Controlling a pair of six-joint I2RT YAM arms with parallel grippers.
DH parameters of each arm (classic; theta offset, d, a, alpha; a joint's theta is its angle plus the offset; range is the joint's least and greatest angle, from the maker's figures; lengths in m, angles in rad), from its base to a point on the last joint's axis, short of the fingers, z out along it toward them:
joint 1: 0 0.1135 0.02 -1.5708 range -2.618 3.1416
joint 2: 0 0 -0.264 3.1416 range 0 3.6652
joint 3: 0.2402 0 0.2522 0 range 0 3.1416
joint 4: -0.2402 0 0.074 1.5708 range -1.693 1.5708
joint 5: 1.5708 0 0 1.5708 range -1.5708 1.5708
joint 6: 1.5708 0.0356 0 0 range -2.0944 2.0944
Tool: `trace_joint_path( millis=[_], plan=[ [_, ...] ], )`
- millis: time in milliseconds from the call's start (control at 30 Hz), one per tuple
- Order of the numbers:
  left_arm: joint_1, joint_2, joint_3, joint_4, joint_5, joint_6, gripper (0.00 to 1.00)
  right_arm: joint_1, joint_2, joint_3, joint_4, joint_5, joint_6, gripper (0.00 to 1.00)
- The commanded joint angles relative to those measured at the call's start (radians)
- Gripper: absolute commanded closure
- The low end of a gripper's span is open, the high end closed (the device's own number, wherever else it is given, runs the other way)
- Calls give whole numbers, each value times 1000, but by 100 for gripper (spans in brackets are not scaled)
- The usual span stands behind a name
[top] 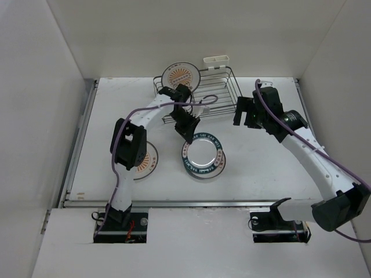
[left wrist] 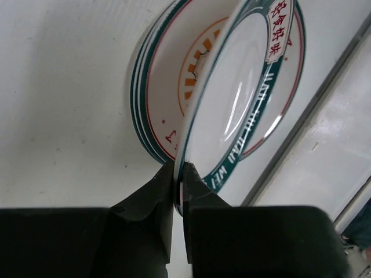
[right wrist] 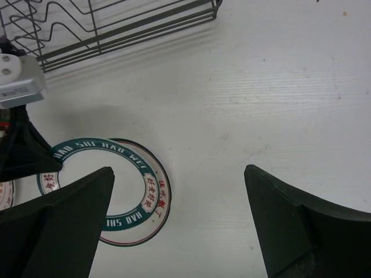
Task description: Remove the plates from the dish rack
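Your left gripper (left wrist: 179,184) is pinched tight on the rim of a green-rimmed plate (left wrist: 243,98), tilted just above the stack (left wrist: 165,110) (edge grip should let it lower flat). Right gripper (right wrist: 178,174) is wide apart and empty, near the dish rack (top: 223,95). One sunburst plate (top: 179,75) stands in the rack.

Glossy glazed plates (left wrist: 243,110), dark metal wire dish rack (top: 220,92), matt white table (top: 261,174), matt black jaws

R tool (right wrist: 178,174) fingers wide apart over bench (right wrist: 272,87); green-rimmed plate (right wrist: 139,168) atop another, lower-left; dish rack (right wrist: 116,32) corner top-left.
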Motion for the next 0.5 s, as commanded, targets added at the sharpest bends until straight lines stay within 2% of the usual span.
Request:
trace_joint_path(
  millis=[0, 67, 100, 200, 233, 400, 467],
  plan=[
    [-11, 38, 17, 22, -59, -17, 96, 3, -10, 6, 46, 31, 27, 0],
    [-11, 65, 53, 7, -59, -17, 87, 3, -10, 15, 58, 40, 27, 0],
    [-20, 75, 63, -6, -70, -17, 74, 3, -10, 24, 59, 51, 27, 0],
    [-29, 87, 76, -6, -81, -26, 62, -6, 10, 46, 79, 63, 27, 0],
    [-29, 87, 76, -6, -81, -26, 54, -6, 27, 65, 89, 72, 27, 0],
    [-29, 78, 148, -61, -90, -26, 37, -45, 162, 177, 120, 85, 27, 0],
    [-17, 69, 184, -96, -81, -26, 33, -77, 214, 239, 147, 59, 27, 0]
  ],
)
